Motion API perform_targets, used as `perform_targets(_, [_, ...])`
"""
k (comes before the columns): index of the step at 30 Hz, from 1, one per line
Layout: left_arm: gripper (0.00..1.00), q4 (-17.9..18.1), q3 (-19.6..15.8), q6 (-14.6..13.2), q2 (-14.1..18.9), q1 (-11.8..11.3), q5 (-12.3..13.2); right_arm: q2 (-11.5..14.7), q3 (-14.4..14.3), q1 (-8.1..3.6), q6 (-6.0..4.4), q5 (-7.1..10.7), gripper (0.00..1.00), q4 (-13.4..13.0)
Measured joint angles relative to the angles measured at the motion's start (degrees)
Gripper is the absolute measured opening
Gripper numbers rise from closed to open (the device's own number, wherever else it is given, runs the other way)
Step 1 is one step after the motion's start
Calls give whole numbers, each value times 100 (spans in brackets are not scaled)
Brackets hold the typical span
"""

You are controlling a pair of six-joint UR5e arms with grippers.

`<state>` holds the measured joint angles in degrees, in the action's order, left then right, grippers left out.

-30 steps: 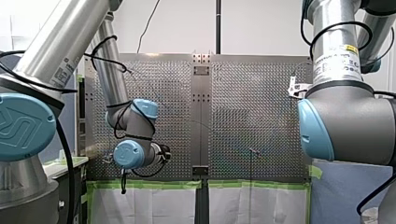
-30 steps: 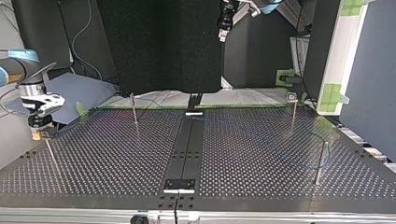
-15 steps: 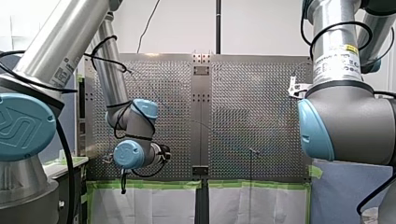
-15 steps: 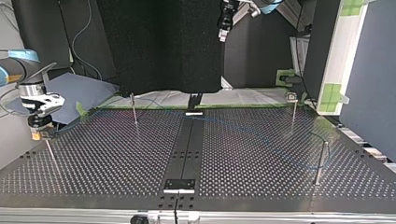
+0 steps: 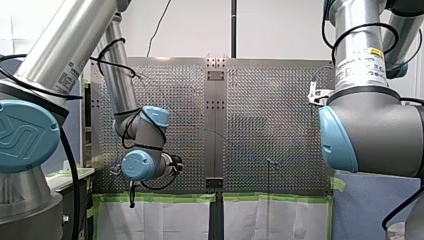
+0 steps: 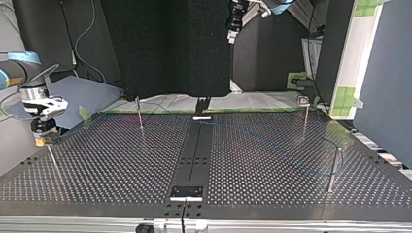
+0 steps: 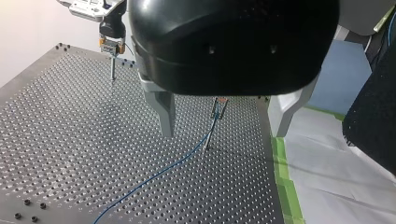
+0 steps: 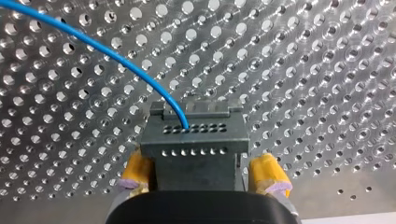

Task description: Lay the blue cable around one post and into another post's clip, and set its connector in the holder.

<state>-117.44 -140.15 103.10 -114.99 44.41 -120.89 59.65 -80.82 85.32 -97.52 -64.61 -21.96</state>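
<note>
Seen from the right wrist, the blue cable [image 8: 116, 60] runs into a grey connector block [image 8: 194, 140]. My right gripper [image 8: 201, 173] is closed on the block, with its yellow pads [image 8: 268, 173] against the block's sides. At the top view's left, my right gripper [image 6: 42, 135] stands on top of a thin post [image 6: 52, 160]. My left gripper [image 7: 224, 134] hangs open above the table. Ahead of its metal fingers [image 7: 166, 112] stands a clip post [image 7: 217, 109], and the blue cable [image 7: 159, 172] trails away from that post. In the top view the cable is faint and passes by a silver post [image 6: 333, 167].
More thin posts stand on the perforated table [image 6: 272, 160]: one at the back left [image 6: 139, 114] and one with a clip at the back right [image 6: 305, 114]. A black rail [image 6: 194, 155] runs down the middle. Green tape and white sheeting edge the far side.
</note>
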Motion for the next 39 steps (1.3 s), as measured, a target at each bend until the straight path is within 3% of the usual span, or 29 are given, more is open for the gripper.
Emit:
perform_targets(17, [100, -11, -1, -9, 0, 0, 0, -2, -1, 7, 2, 65, 100, -1])
perform_targets(39, [100, -17, -1, -10, 0, 0, 0, -2, -1, 51, 27, 340, 100, -18])
